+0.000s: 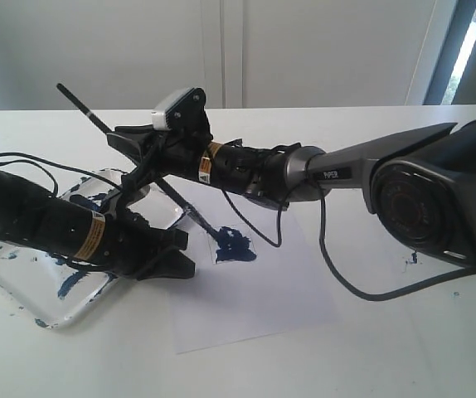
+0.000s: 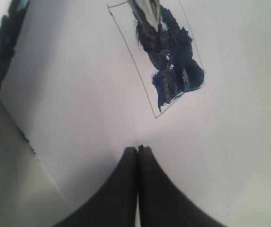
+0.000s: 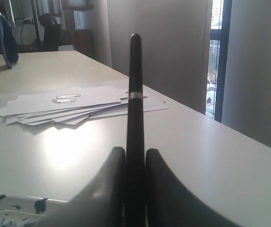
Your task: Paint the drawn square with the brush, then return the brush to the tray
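Note:
The brush (image 1: 172, 191) slants from upper left down to the drawn square (image 1: 234, 246), and its wet tip (image 2: 147, 16) rests on the square's far end. The square (image 2: 173, 66) has a thin pencil outline and is largely smeared dark blue. My right gripper (image 1: 134, 153) reaches across from the right and is shut on the black brush handle (image 3: 134, 94), which stands up between its fingers (image 3: 134, 153). The left gripper (image 2: 139, 149) is shut with nothing in it. Its fingertips sit low over the white paper, just short of the square. The paint-blotched tray (image 1: 55, 311) lies at the left under the left arm.
The white paper sheet (image 1: 255, 290) lies mid-table with its left edge beside the tray. A stack of loose papers (image 3: 79, 106) lies farther along the table. Black cables (image 1: 337, 274) hang from the right arm over the paper. Small paint specks (image 1: 412, 259) dot the table at right.

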